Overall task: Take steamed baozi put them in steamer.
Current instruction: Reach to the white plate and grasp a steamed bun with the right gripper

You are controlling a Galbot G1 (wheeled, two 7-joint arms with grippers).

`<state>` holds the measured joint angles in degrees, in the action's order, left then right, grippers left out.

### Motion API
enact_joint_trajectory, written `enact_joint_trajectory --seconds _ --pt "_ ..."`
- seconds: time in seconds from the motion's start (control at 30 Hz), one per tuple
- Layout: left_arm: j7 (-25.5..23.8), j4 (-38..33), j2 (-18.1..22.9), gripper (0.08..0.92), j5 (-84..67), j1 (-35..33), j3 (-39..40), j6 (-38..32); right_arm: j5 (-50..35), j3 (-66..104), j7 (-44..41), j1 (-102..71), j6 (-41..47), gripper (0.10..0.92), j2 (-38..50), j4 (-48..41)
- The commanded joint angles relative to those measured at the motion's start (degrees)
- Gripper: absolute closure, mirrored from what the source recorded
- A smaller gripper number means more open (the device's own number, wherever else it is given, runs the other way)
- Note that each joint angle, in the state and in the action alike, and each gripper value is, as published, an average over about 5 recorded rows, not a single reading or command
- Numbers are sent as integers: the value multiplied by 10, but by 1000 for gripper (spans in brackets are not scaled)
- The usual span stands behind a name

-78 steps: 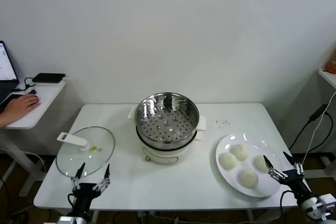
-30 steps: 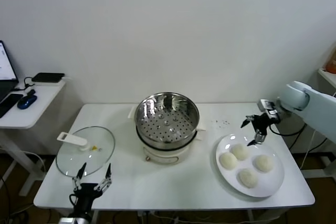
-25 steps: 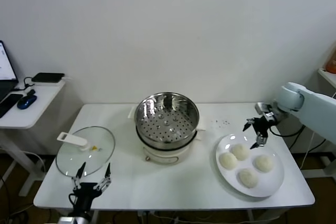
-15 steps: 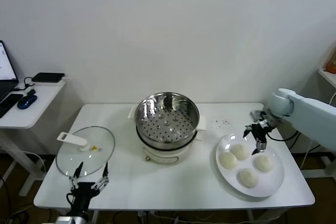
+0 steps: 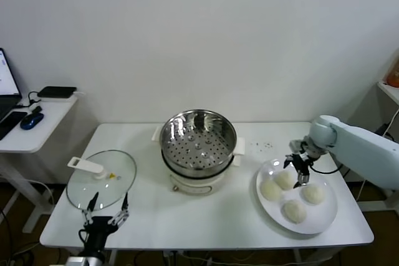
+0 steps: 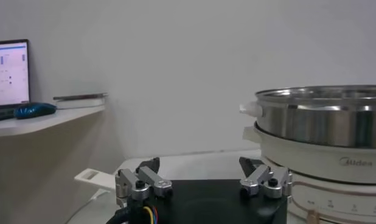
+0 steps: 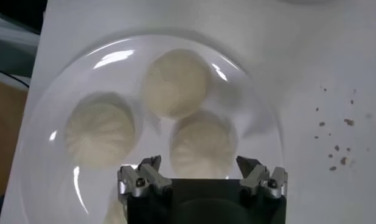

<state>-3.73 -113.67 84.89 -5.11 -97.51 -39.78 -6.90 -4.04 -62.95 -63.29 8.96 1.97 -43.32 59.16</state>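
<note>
Directly beneath the wide-spread right gripper (image 5: pixel 297 169), between its fingers: rear bun (image 7: pixel 203 148) of the four steamed baozi on the white plate (image 5: pixel 324 218), steamer (image 5: pixel 198 143) well apart toward the left.

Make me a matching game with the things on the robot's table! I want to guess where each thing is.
Things:
1. steamer
2. glass lid
3. baozi
4. right gripper

Places:
A. on the white plate
B. open, just above the plate's back bun
C. flat on the table's left side
D. middle of the table, holding no buns

Pairs: 1-D, 2-C, 3-A, 4-B
</note>
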Motion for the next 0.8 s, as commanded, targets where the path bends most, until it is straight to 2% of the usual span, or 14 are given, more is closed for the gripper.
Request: enact_joint_trajectory --seconds 0.03,0.63,0.8 --pt "0 1 -1 177 -1 -1 -1 -1 21 28 10 -33 -7 203 -16 -19" --pt "0 4 0 177 -2 2 1 0 38 51 14 -47 -11 203 -33 -45" --pt "1 4 0 177 -3 2 0 -1 37 51 10 -48 -9 263 -32 -43"
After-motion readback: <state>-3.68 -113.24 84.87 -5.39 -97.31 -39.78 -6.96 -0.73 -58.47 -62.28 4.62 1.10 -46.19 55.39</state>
